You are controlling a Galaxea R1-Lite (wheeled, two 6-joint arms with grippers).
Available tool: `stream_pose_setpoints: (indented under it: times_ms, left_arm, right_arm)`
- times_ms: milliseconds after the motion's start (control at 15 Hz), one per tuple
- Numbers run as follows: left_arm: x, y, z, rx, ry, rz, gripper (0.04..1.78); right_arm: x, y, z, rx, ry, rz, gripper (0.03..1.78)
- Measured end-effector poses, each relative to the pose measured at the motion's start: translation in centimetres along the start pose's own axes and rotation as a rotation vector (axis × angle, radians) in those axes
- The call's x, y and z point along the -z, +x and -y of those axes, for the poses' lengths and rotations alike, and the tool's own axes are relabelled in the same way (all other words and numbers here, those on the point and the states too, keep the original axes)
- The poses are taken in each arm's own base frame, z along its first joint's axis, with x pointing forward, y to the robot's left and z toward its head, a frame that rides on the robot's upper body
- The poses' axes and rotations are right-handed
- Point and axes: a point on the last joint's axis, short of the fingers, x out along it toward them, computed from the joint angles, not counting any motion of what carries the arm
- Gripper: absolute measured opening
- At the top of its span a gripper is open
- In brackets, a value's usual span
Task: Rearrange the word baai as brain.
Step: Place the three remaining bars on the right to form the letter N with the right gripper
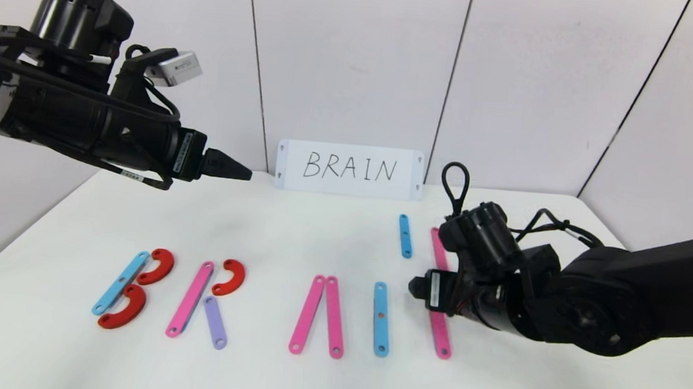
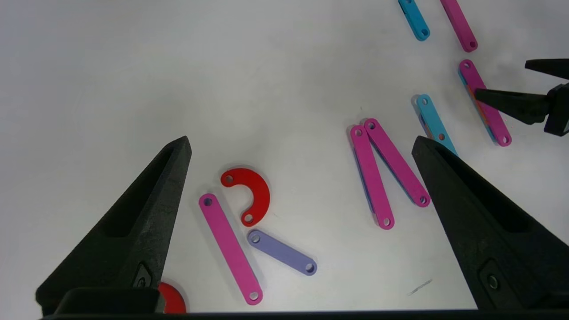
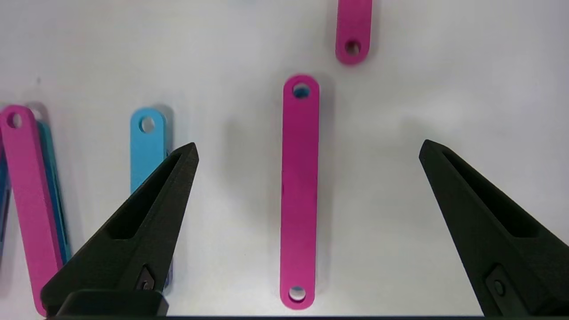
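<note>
The word lies in a row on the white table (image 1: pixel 317 248). At the left are a blue strip (image 1: pixel 120 282) with two red half-rings (image 1: pixel 123 308), then a pink strip (image 1: pixel 190 298), a red half-ring (image 1: pixel 230 276) and a purple strip (image 1: pixel 214 322). Two pink strips (image 1: pixel 307 314) lean together, and a blue strip (image 1: pixel 380 318) follows. My right gripper (image 3: pixel 309 146) hovers open, straddling a long pink strip (image 3: pixel 299 191) that lies flat, touching neither finger. My left gripper (image 1: pixel 243 174) hangs open high over the back left.
A white card (image 1: pixel 348 169) with BRAIN handwritten stands against the back wall. A short blue strip (image 1: pixel 405 235) and another pink strip (image 1: pixel 439 248) lie behind the row on the right. The right arm (image 1: pixel 623 296) reaches in low from the right.
</note>
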Motion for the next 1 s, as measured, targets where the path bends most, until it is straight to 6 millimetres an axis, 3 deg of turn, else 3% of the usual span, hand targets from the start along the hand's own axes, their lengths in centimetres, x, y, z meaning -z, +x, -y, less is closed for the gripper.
stream_pose_setpoints:
  times_ms: [333,667,1000]
  left_arm:
    - [0.0,-0.2,0.1,0.0,0.003,0.006,1.74]
    - [0.0,-0.3,0.1,0.0,0.003,0.008,1.74]
    - [-0.1,-0.3,0.1,-0.001,0.003,0.011,1.74]
  right_arm:
    - [-3.6,0.5,-1.1,-0.04,-0.11,0.086,1.74]
    - [-6.0,4.4,-2.2,-0.026,-0.139,0.115,1.74]
    - [-6.8,8.7,-2.7,-0.034,-0.186,0.107,1.74]
